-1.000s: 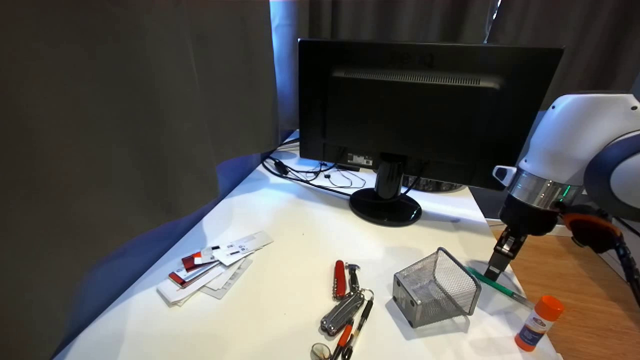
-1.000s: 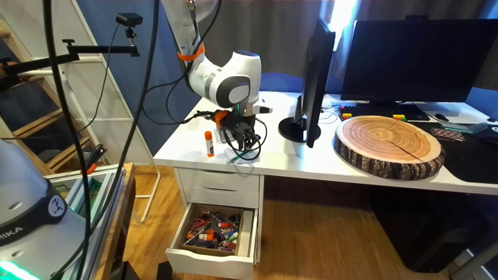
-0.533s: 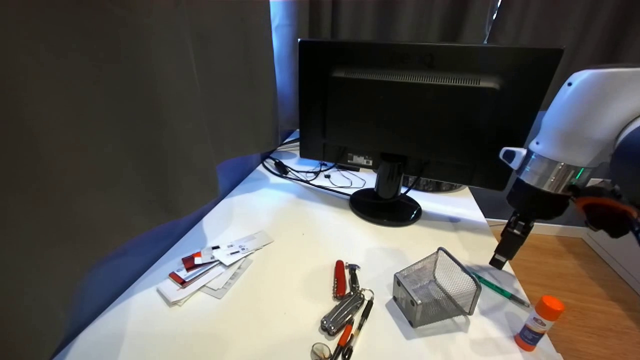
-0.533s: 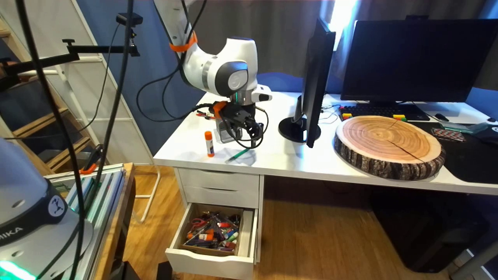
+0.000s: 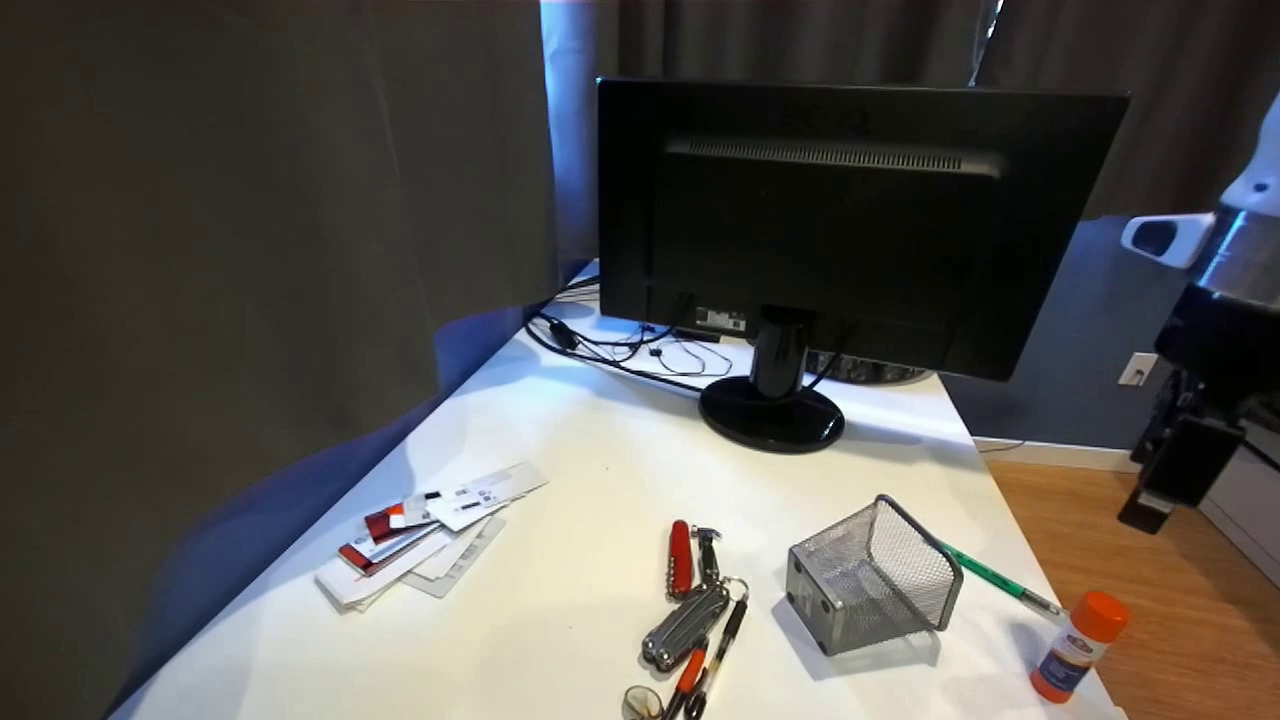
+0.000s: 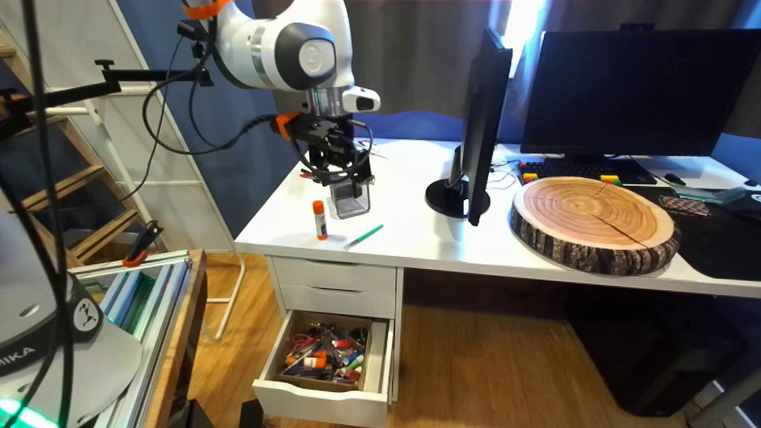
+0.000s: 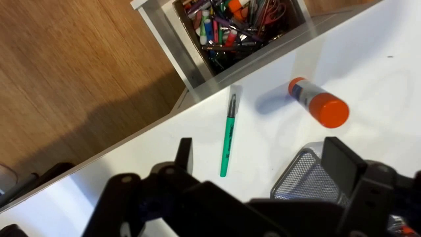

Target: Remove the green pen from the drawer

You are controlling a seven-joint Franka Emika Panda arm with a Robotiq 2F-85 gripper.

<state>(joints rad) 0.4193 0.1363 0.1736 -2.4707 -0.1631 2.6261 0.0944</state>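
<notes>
The green pen (image 7: 227,144), with a grey tip section, lies flat on the white desk close to its front edge. In both exterior views it also shows, beside the mesh box (image 5: 870,575) and the glue stick. My gripper (image 7: 258,146) hangs above the desk with its jaws wide apart. Nothing is between its fingers (image 7: 185,153); pen and desk show well below them. Under the desk top, the white drawer (image 6: 321,401) stands pulled out. Inside it a cardboard box (image 7: 189,26) holds a jumble of pens, markers and scissors.
An orange-capped glue stick (image 5: 1078,650) stands upright near the desk edge. The mesh box lies on its side. Farther along are a red pocket knife (image 5: 680,560), a multitool (image 5: 685,628), pens and cards (image 5: 430,535). The black monitor (image 6: 487,125) and a wood slice (image 6: 594,211) also occupy the desk.
My gripper was down at the green pen a second ago. It has opened, let the pen go, and risen away from the desk. The pen stays lying there.
</notes>
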